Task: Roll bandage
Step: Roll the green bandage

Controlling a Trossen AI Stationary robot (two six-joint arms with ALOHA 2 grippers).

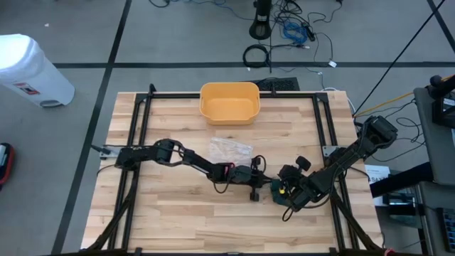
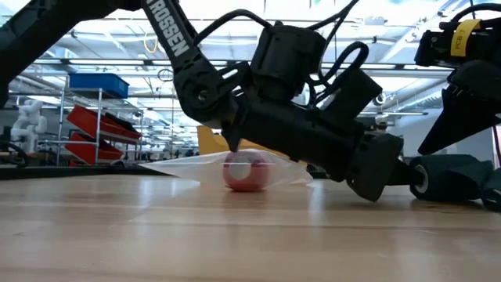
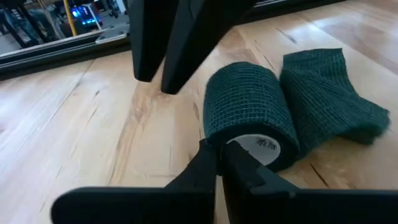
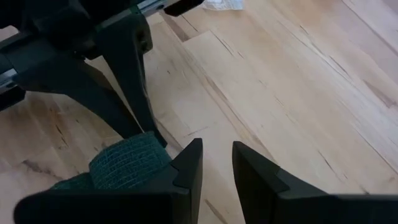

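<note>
We think the job is partly done — the green bandage (image 3: 249,115) is mostly wound into a fat roll, but a loose floppy tail still lies flat on the wood beside it, so there is more to roll. The roll sits low and right of the middle in the high view, between the two arms. The left gripper (image 3: 219,155) has its two fingers pressed together right at the roll's open end, and it looks like they pinch the edge of the roll. The right gripper (image 4: 216,163) is just beside the bandage with a small gap between its fingers, and we see nothing held in that gap. The table (image 1: 178,213) is pale wooden planks with a black frame along its sides. A yellow bowl (image 1: 229,102) sits at the top middle, and a clear plastic bag (image 1: 229,148) lies below it — there is something red inside. Past the table we see a grey floor, black cables, a white bin (image 1: 28,70) at the upper left, and shelves far behind.
</note>
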